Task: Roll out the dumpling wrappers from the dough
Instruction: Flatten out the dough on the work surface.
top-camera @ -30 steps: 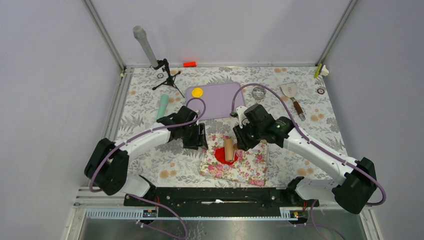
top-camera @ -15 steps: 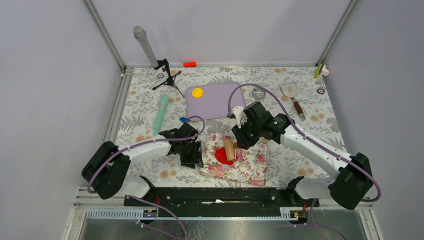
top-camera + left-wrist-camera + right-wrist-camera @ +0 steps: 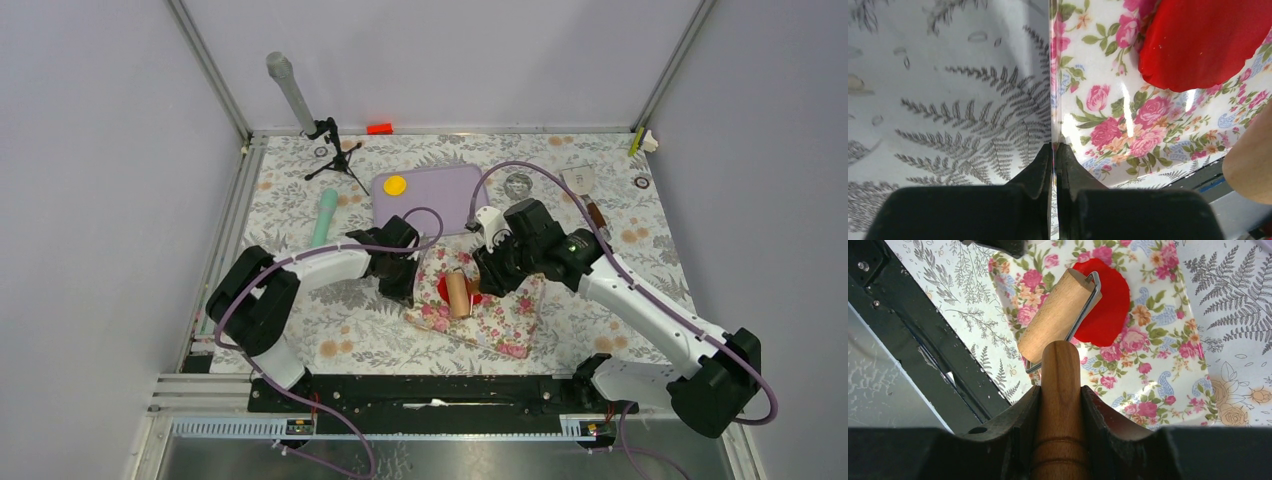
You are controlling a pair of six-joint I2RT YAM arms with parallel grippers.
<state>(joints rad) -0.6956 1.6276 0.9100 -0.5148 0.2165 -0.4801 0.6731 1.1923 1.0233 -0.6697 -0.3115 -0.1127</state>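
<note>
Work cell seen from above and from both wrists. The table (image 3: pixel 620 290) carried a pale fern-print covering and was enclosed by plain grey walls (image 3: pixel 450 60) with metal frame posts rising from its far corners. Near the middle of the near edge lay a rose-patterned mat (image 3: pixel 500 318), skewed to the table's edges. On it sat the dough (image 3: pixel 1105 300), a flat bright red sheet, with the barrel of a wooden roller (image 3: pixel 1055 315) overlapping one side of it. The left gripper (image 3: pixel 1054 147) had its jaws pressed together on the mat's thin left edge. The right gripper (image 3: pixel 1060 390) had its jaws clamped on the roller's wooden handle. Toward the far edge lay a lilac board (image 3: pixel 440 195) bearing the yellow wrapper (image 3: pixel 395 185) at its far left corner. A teal rod (image 3: pixel 325 215) lay toward the left edge, a spatula (image 3: pixel 585 195) toward the far right corner, a small black tripod (image 3: pixel 335 150) at the far left corner, and a red-orange block (image 3: pixel 379 128) on the far edge.
</note>
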